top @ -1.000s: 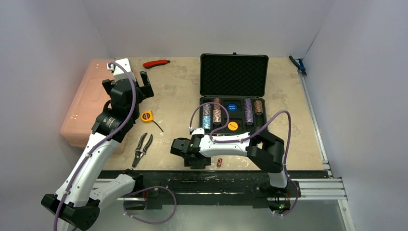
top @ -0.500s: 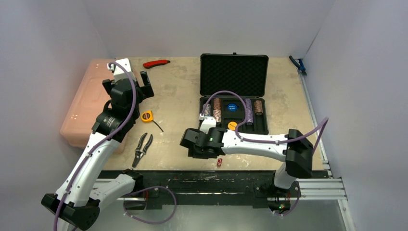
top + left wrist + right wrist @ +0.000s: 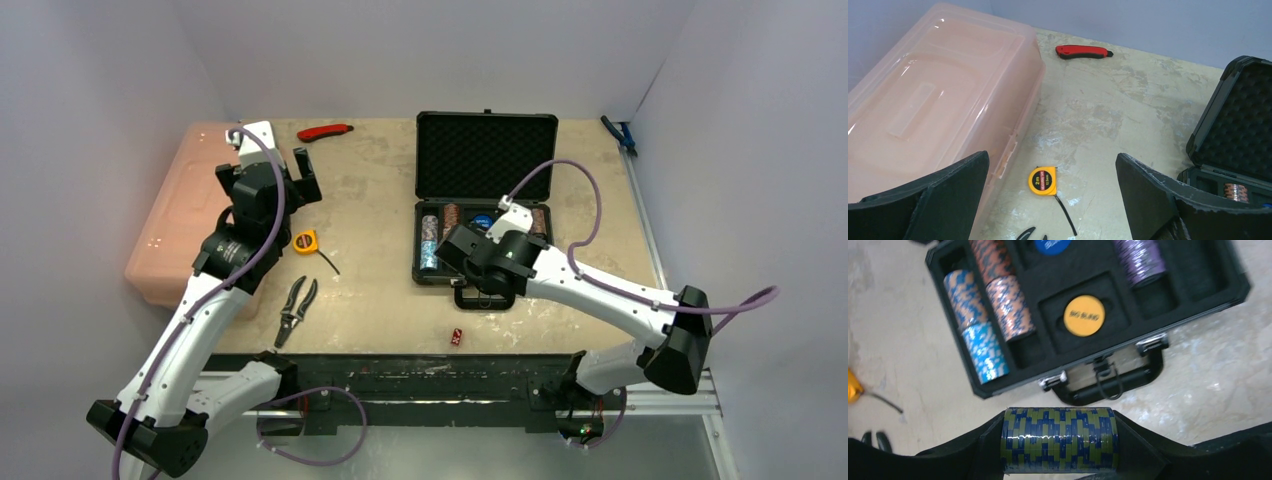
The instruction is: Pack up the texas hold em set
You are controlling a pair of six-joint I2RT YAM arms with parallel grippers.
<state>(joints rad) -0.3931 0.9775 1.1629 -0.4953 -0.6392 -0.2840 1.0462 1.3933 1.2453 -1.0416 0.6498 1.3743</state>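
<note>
The right arm's fingers clamp both ends of a short stack of green-and-blue speckled poker chips, holding it sideways so it can drop lengthwise into a foam groove. The stack hangs just in front of the small black hard briefcase, above its handle. The case lies open on the desk. The groove right of the purple chips holds orange-brown chips at the back and is free only in front. A small red die lies loose in front of the case. Left of the case, the left arm's fingers are spread wide and hold nothing, clear of the work.
</note>
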